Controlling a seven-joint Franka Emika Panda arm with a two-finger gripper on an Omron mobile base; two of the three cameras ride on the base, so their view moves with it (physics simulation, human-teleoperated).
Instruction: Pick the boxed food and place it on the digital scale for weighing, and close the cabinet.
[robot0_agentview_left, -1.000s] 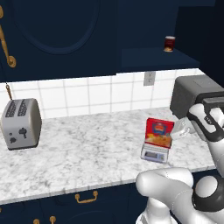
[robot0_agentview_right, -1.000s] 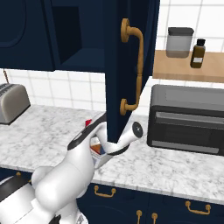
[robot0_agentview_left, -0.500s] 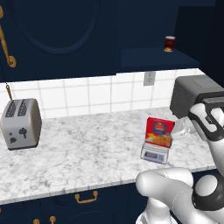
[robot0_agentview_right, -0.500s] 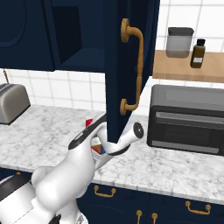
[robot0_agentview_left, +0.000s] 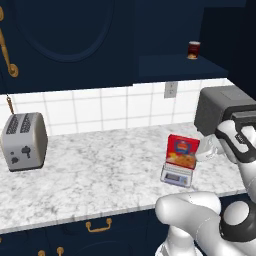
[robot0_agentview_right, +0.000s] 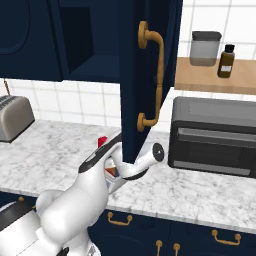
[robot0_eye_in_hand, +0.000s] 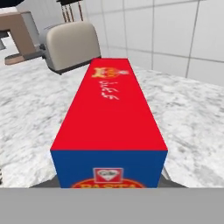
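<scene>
Box stands upright on the scale, so that step looks done. Claw sits just right of it; I cannot tell if it grips. Next job: let go, then shut the cabinet door.

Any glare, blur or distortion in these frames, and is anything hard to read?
Left base view: flat even light, boxed food sharp on the digital scale. Right base view: the open cabinet door hides the tool. Hand view: box stretched by perspective, its print blurry, toaster soft.
</scene>
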